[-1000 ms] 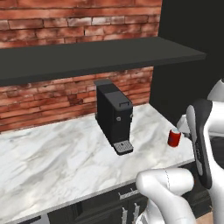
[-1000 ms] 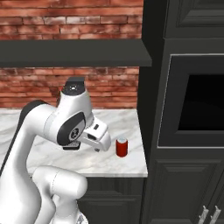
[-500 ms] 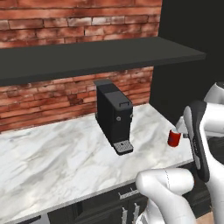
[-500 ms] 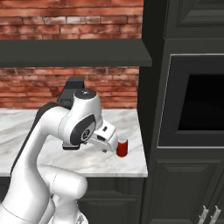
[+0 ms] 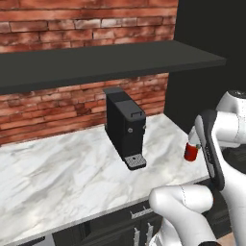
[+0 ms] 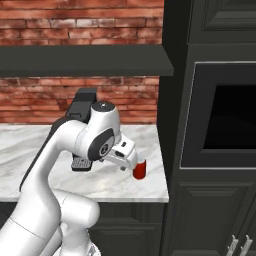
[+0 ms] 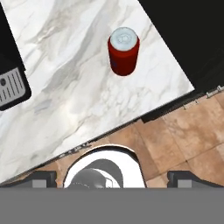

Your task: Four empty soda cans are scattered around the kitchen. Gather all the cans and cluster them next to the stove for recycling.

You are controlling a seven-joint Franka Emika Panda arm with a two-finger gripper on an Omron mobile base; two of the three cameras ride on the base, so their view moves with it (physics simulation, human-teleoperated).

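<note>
Fig. legend: my gripper [image 7: 112, 177] hangs above the front edge of the white marble desk [image 5: 67, 168], jaws spread wide w/ nothing between them; finger tips [image 7: 41, 178] visible at bottom of hand view. Red soda can [image 7: 124, 51], silver top, stands upright on desk nr its right-hand end, close to the dark tall cabinet [image 6: 210, 125]; can well apart from my fingers, not touched. In right base view same can [image 6: 139, 169] sits just beside my white hand, nr desk's front-right corner. In left base view can [image 5: 191, 151] partly behind my forearm. Black coffee machine [image 5: 126, 127] stands upright further left on desk, apart from can. Dark shelf [image 5: 96, 62] & red brick wall [image 5: 72, 19] behind.
</note>
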